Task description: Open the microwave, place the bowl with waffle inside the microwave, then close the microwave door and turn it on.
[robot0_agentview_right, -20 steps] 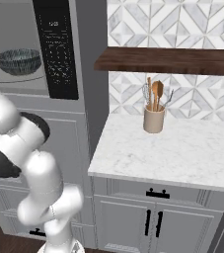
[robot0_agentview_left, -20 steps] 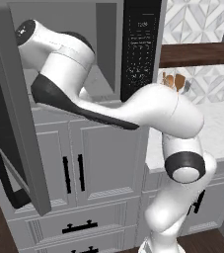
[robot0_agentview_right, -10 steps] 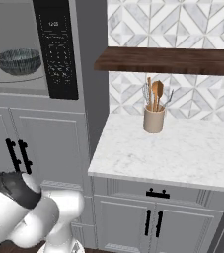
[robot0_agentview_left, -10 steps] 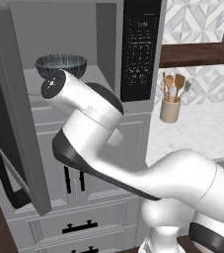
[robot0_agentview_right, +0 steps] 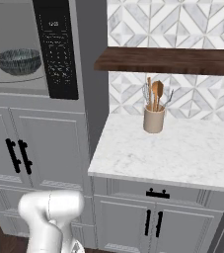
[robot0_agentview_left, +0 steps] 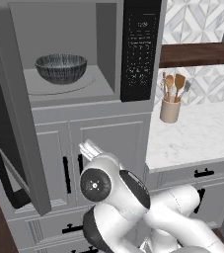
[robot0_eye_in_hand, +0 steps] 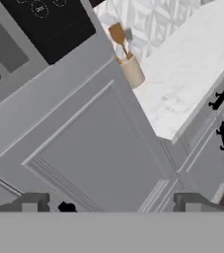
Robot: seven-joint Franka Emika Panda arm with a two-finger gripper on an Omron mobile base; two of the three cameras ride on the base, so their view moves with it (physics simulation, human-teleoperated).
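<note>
The microwave (robot0_agentview_left: 79,106) stands with its cavity exposed, and the microwave door (robot0_agentview_left: 19,123) is swung out to the left, its black bar handle (robot0_agentview_left: 2,163) facing the room. The dark streaked bowl (robot0_agentview_left: 60,68) rests on the turntable; from the right it is the bowl (robot0_agentview_right: 18,60) beside the black keypad (robot0_agentview_right: 59,49). The waffle is hidden by the bowl's wall. My gripper (robot0_agentview_left: 89,148) hangs low before the cabinet doors under the microwave, well below the bowl. In the hand view the gripper (robot0_eye_in_hand: 111,205) is open with nothing between its fingertips (robot0_eye_in_hand: 34,202).
A beige crock (robot0_agentview_left: 170,109) with wooden utensils stands on the marble counter (robot0_agentview_left: 197,133) right of the microwave, under a dark wood shelf (robot0_agentview_right: 168,59). Grey cabinet doors with black handles (robot0_agentview_right: 17,155) lie beneath. The open door juts out at the left.
The arm has drawn out of the microwave cavity and folded down low in front of the cabinets. The bowl stays on the turntable, free of the gripper.
</note>
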